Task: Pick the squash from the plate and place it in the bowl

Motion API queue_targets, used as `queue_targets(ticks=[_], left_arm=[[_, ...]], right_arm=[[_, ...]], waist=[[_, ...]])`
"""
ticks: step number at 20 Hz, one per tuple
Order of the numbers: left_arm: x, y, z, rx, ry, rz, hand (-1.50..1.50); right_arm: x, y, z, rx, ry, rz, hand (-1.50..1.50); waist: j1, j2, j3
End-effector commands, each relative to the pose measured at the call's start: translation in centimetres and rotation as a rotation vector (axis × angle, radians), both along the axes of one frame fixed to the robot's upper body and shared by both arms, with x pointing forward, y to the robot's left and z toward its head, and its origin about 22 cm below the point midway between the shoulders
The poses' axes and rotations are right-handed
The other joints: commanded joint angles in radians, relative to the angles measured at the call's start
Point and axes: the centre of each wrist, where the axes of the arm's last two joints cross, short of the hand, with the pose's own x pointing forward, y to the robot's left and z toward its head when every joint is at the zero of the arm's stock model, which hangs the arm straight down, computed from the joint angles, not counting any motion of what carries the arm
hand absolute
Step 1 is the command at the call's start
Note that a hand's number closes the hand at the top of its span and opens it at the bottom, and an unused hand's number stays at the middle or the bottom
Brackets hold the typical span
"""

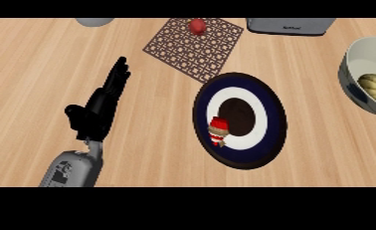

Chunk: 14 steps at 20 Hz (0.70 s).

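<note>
Fingers (117, 76) of the left hand (96, 112) are held straight, empty; the squash (218, 131) on the left of the plate is not picked up yet.

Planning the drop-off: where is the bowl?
Head view: the bowl sits at the right edge, up-right of the plate, below the grey appliance.

Bright, even light across the pale wooden counter (44, 74)
</note>
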Motion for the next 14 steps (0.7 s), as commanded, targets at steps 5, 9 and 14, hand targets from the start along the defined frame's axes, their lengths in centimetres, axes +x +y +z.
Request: queue_targets(ticks=[5,9,14], left_arm=[[0.2,0.5,-0.2,-0.005,0.001,0.030,0.00],[0.0,0.4,-0.3,-0.005,0.006,-0.005,0.00],[0.0,1.4,0.2,-0.011,0.010,0.030,0.00]], right_arm=[[0.8,-0.5,1.1,0.290,-0.121,0.118,-1.50],[-0.2,-1.8,1.4,0.384,-0.195,0.058,-1.50],[-2.2,-4.4,3.1,0.499,-0.137,0.023,-1.50]], waist=[[-0.022,-0.005,-0.001],[-0.023,-0.005,0.000],[-0.031,-0.008,0.000]])
